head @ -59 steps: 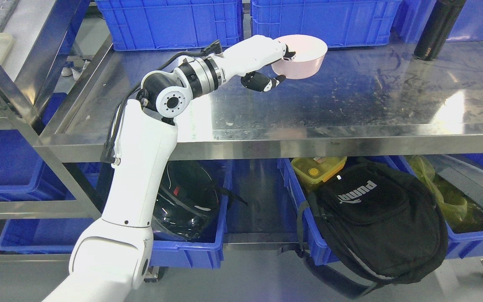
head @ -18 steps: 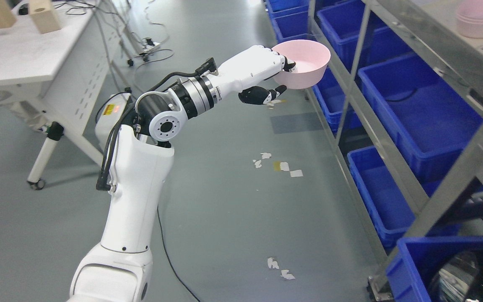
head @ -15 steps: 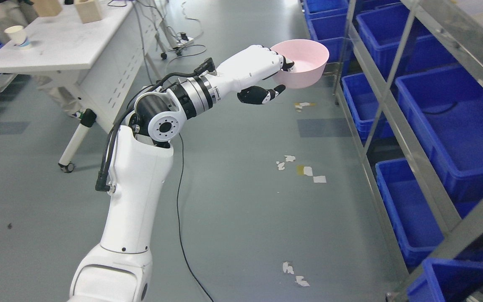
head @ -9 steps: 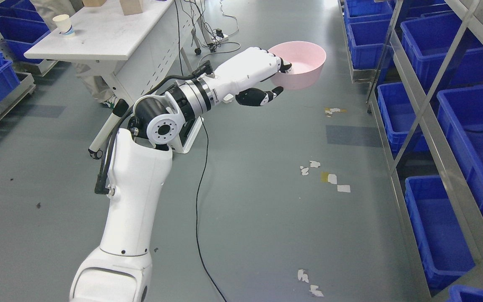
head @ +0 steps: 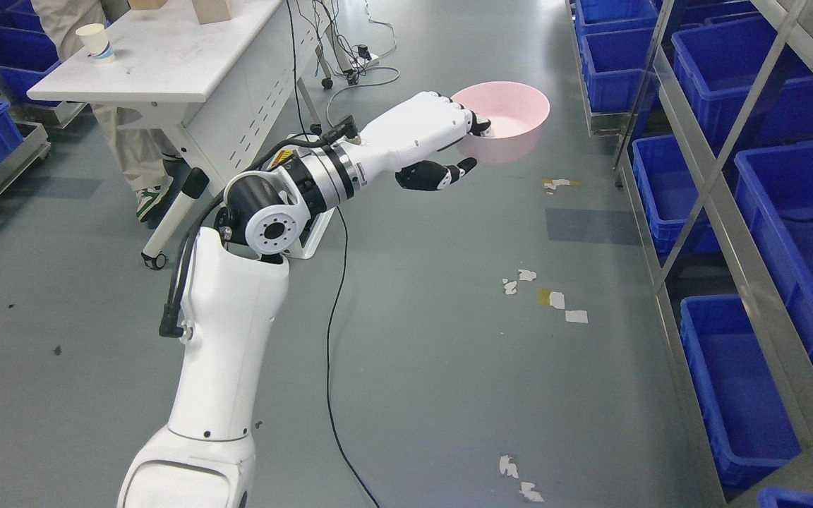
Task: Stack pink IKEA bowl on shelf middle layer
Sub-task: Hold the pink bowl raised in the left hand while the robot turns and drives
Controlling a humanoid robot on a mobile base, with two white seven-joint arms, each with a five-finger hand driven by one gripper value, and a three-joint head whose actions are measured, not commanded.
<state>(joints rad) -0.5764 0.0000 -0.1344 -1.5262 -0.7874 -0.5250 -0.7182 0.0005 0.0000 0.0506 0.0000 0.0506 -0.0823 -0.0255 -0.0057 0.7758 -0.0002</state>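
Observation:
My left hand (head: 464,144) is shut on the near rim of a pink bowl (head: 509,125) and holds it up in the air over the grey floor. The bowl is upright and empty. The white left arm (head: 237,310) reaches up from the lower left. The steel shelf (head: 713,204) runs along the right edge, apart from the bowl. The right arm is not in view.
Blue bins (head: 731,85) fill the shelf on the right. A white table (head: 159,63) with a paper cup (head: 92,41) stands at the upper left, a person's legs (head: 131,141) beside it. A black cable (head: 332,339) and paper scraps (head: 547,296) lie on the floor.
The whole view has swung away from the shelf top to the aisle floor, so the camera moved. My left hand keeps the same hold on the pink bowl.

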